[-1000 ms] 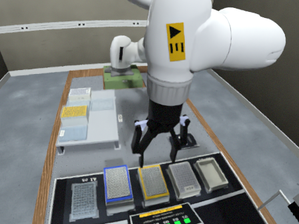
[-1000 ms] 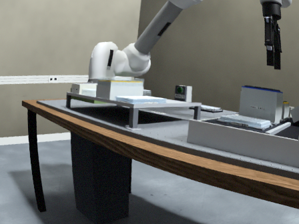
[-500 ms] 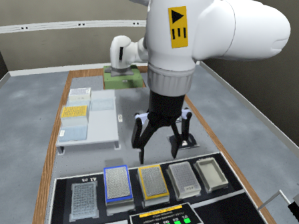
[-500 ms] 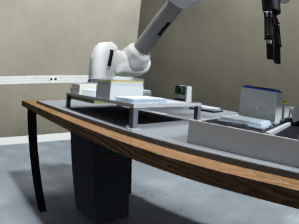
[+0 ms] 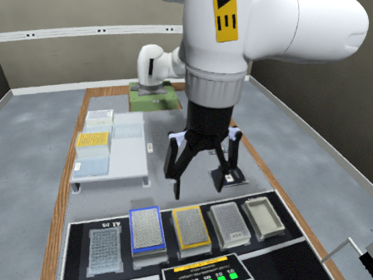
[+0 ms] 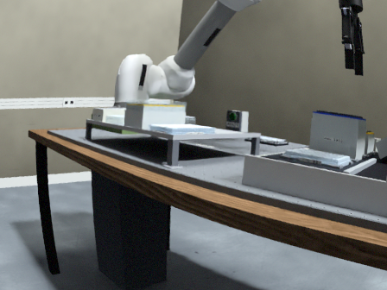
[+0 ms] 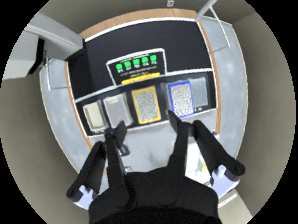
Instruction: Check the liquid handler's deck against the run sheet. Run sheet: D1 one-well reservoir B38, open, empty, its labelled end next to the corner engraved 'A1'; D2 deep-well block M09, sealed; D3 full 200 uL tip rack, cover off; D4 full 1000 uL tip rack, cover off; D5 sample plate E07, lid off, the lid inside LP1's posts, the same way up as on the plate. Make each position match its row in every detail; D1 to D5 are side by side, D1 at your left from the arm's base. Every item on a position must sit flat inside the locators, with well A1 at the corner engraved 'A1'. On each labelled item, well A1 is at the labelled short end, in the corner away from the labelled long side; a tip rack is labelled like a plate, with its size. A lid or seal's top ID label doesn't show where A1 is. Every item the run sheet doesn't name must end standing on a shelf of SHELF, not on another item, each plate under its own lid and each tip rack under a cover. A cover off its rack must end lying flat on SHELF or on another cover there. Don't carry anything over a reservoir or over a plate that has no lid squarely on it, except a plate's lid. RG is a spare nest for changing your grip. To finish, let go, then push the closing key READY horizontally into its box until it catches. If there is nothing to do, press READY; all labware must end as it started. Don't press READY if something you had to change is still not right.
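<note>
My gripper (image 5: 198, 189) (image 6: 354, 65) (image 7: 146, 121) is open and empty. It hangs high above the table just behind the deck's row. On the black deck (image 5: 75, 233), from left in the top view, sit a clear sample plate (image 5: 105, 250) (image 7: 201, 96), a blue-rimmed tip rack (image 5: 146, 231) (image 6: 337, 134) (image 7: 180, 98), a yellow-rimmed tip rack (image 5: 191, 227) (image 7: 145, 104), a grey deep-well block (image 5: 230, 222) (image 7: 116, 110) and an open pale reservoir (image 5: 263, 217) (image 7: 95, 116). Both racks show their tips, with no covers on.
The grey shelf (image 5: 126, 162) (image 6: 209, 137) at the left bears a white-topped box (image 5: 100, 117), a yellow-topped rack (image 5: 92, 142), a flat plate (image 5: 92, 166) and a clear cover (image 5: 128, 126). A small black nest (image 5: 232, 176) stands right of the gripper. A panel with green lights (image 5: 208, 270) (image 7: 136, 66) fronts the deck.
</note>
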